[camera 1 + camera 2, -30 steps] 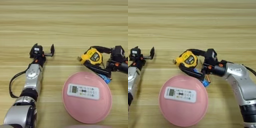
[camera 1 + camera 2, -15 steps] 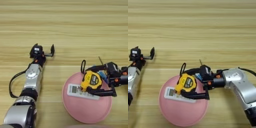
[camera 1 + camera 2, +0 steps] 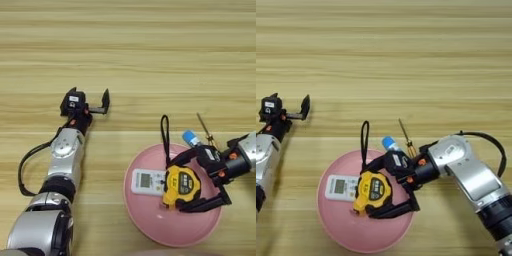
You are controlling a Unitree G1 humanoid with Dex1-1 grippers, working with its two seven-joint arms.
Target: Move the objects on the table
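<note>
Your bench (image 3: 130,50) is light wood, matte, with horizontal plank grain running across it.

One round pink plate (image 3: 150,227) sits at the near right; it is smooth, shallow and looks like plastic. Two things are over it:
- One white rectangular remote (image 3: 146,181), flat on the plate's left half, small screen at its left end, buttons to the right of that. Its right end is hidden by the tape measure.
- One yellow-and-black tape measure (image 3: 181,186), chunky with rounded corners, over the plate's middle and overlapping the remote's right end. Its thin black loop strap (image 3: 164,135) runs up past the plate's far rim onto the bench.

Your right gripper (image 3: 199,181) reaches in from the right over the plate. Its two black fingers (image 3: 207,204) are spread, one along the far side of the tape measure and one along the near side, close against the case. You can't tell whether the tape measure rests on the plate or hangs between them.

Just beyond the plate's far-right rim there is one small blue-and-white cylinder (image 3: 190,138) and one thin screwdriver (image 3: 404,135) with an orange handle, lying at an angle.

Your left gripper (image 3: 92,107) rests on the bench at the left, well apart from the plate, fingers spread around nothing.
</note>
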